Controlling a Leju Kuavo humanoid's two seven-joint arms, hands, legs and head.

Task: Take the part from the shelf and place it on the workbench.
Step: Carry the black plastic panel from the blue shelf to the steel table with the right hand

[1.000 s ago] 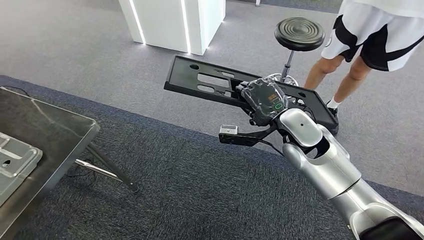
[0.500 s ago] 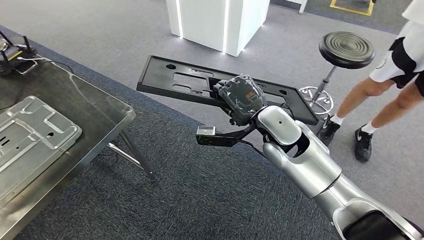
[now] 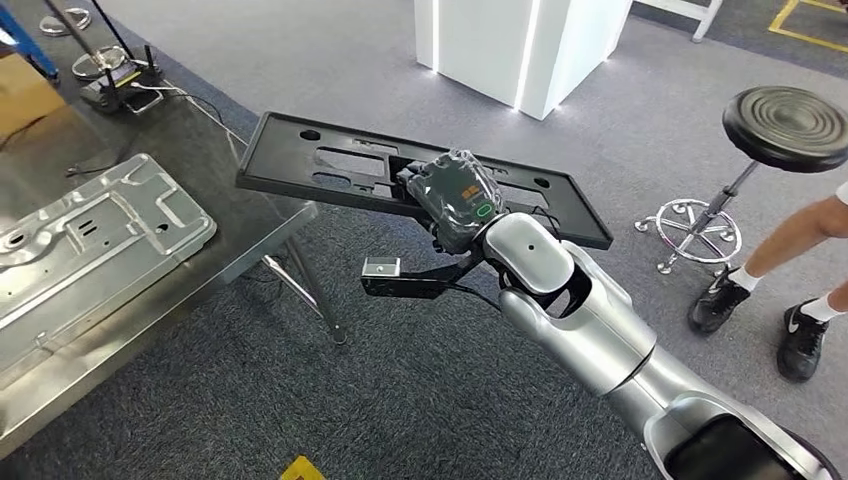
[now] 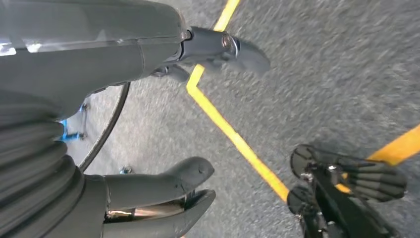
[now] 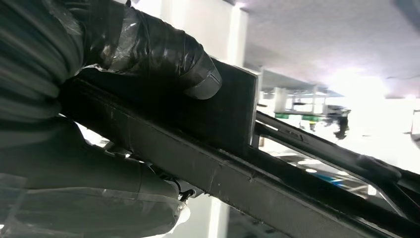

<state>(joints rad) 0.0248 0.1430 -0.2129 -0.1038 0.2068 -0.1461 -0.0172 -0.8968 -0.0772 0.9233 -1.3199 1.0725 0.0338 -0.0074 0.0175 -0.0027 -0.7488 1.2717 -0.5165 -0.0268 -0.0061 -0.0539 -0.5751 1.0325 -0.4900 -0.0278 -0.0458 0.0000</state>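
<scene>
The part is a long flat black panel [image 3: 330, 165] with cut-outs, held level in the air. My right hand [image 3: 455, 198], wrapped in clear film, grips it at the middle of its near edge. In the right wrist view the wrapped fingers [image 5: 163, 54] clamp over the panel's edge [image 5: 237, 163]. The panel's left end hangs over the corner of the dark glass workbench [image 3: 195, 135]. My left hand [image 4: 89, 59] hangs over the carpet, fingers apart and holding nothing.
A silver stamped metal plate [image 3: 90, 240] lies on the workbench, with a cabled device [image 3: 115, 75] at its far end. A white pillar [image 3: 520, 45] stands behind. A black stool [image 3: 790, 125] and a person's legs [image 3: 800, 330] are at the right. Yellow floor tape [image 4: 223, 129] crosses the carpet.
The camera has swung left: the workbench and its silver plate have come well into view, and the stool and the person have slid right. My right hand still holds the panel.
</scene>
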